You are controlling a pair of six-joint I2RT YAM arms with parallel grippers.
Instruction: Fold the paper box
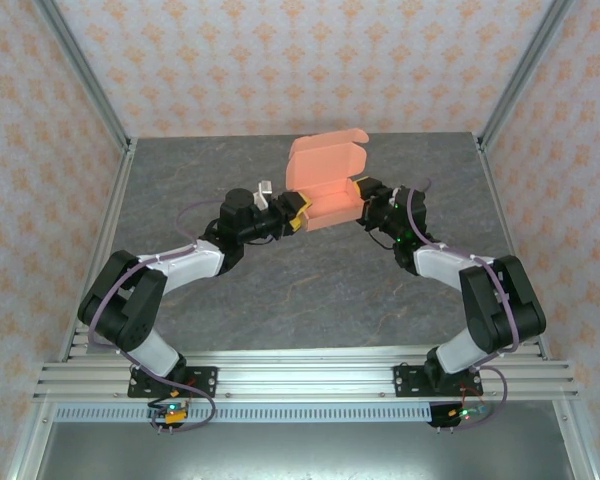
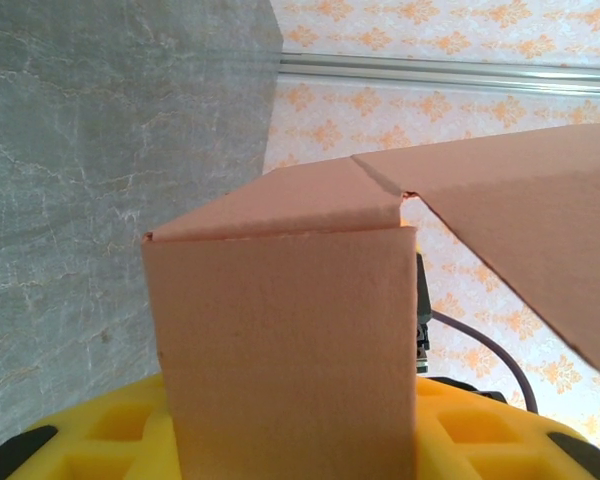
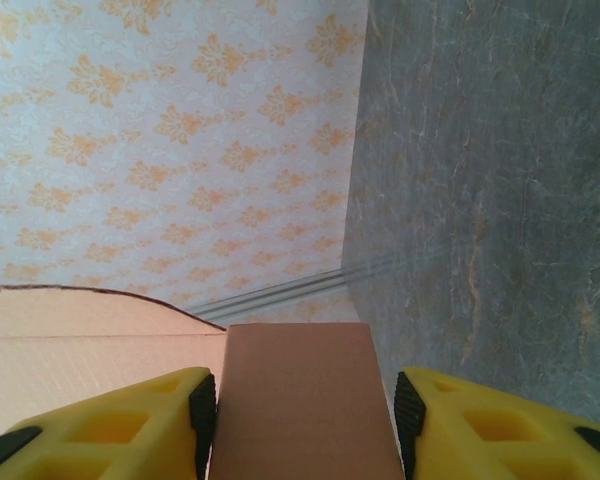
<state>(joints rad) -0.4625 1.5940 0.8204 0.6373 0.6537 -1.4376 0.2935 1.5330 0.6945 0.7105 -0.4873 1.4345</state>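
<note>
The paper box (image 1: 325,185) is salmon-orange card, half formed, its lid flap standing up at the back over the middle of the grey table (image 1: 280,290). My left gripper (image 1: 298,212) holds the box's left end, and my right gripper (image 1: 361,200) is around its right end, not yet closed on it. In the left wrist view a card wall of the paper box (image 2: 290,340) stands between the yellow fingers (image 2: 100,440) of the left gripper (image 2: 290,445) and hides the gap. In the right wrist view a narrow panel of the paper box (image 3: 300,400) sits between the black pads (image 3: 202,410) of the right gripper (image 3: 305,425), with a little slack beside it.
Patterned wallpaper walls (image 1: 310,60) and aluminium frame posts (image 1: 85,70) close in the table on three sides. A metal rail (image 1: 300,380) carrying both arm bases runs along the near edge.
</note>
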